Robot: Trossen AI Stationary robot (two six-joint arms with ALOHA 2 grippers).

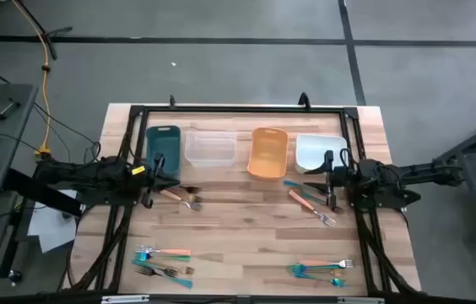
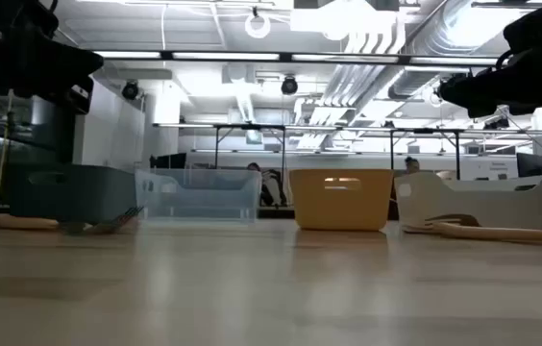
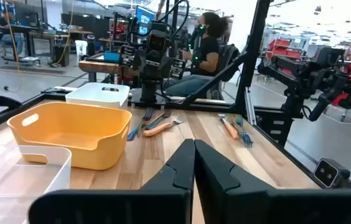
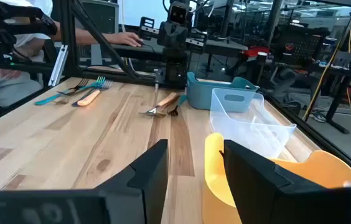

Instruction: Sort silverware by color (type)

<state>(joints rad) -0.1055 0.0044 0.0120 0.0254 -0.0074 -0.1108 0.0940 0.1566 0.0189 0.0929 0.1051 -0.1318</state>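
Stage: judged as the start; no silverware in any bin, none held.
Bins: four in a row along the far side of the tabletop (image 1: 246, 232); teal bin (image 1: 162, 145), clear bin (image 1: 210, 148), orange bin (image 1: 267, 152), white bin (image 1: 316, 152).
Left gripper (image 1: 155, 179): raised off the tabletop, just in front of the teal bin; fingers (image 3: 175, 171) pressed together, gripping nothing.
Right gripper (image 1: 331, 181): raised, just in front of the white bin; fingers (image 4: 147, 165) parted with a clear gap, gripping nothing.
Silverware, left far: salmon-handled fork (image 1: 181, 198) with a dark piece beside it, on the tabletop just beside the left gripper, on its inner, near side.
Silverware, right far: salmon-handled fork (image 1: 310, 205) and a teal-handled piece (image 1: 299, 185), on the tabletop just inside the right gripper.
Silverware, left near: mixed cluster (image 1: 164, 262) of teal, salmon and dark pieces by the near edge, well apart from both grippers.
Silverware, right near: mixed cluster (image 1: 321, 269), likewise well apart.
Key relation: salmon fork lies toward table centre from the right fingers, slightly nearer the front edge; long axis diagonal, handle toward the bins, tines toward the near edge.
Nearer arm: right for that fork, left for the fork by the teal bin.
Judgement: right fingers already parted, so best placed to go first; wrist likely needs turning to close across the diagonal handle rather than along it.
Risk: pieces lie touching; closing may catch two at once.
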